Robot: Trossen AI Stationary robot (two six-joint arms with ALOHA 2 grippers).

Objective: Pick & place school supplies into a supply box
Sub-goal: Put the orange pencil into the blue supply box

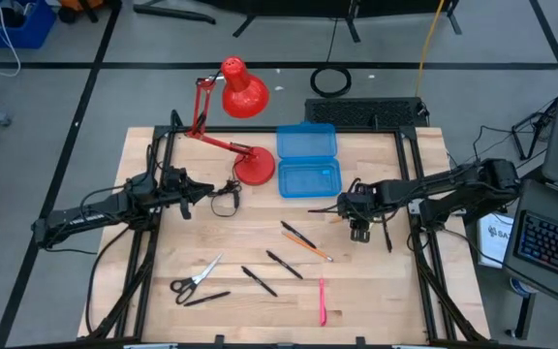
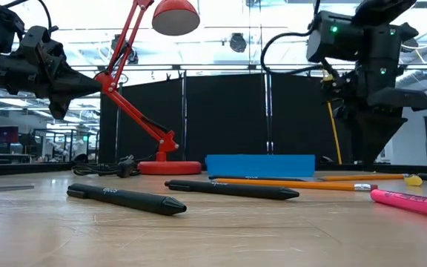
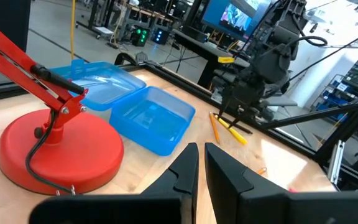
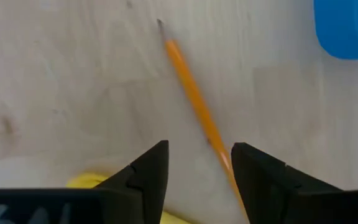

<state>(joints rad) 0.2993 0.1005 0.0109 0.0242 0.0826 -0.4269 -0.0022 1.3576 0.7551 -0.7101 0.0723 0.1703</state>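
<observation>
Pale wooden bench (image 1: 260, 242) in a busy workshop, red lamp (image 1: 245, 126) at the far edge. Blue box (image 1: 309, 160) open near the far edge, apparently empty. Pens (image 1: 285, 263), scissors (image 1: 196, 277), pink pen (image 1: 323, 301) scattered toward the near edge, untouched. Right end effector (image 4: 199, 163) open, holding nothing, poised over an orange pencil (image 4: 194, 99) and yellow marker (image 4: 89, 181). Left end effector (image 3: 201, 163) nearly closed, empty, beside the lamp base. Nothing packed yet, by the look of it.

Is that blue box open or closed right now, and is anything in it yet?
Open and empty. The blue box has its lid folded back flat on the table, and the left wrist view shows only bare blue bottom inside.
</observation>
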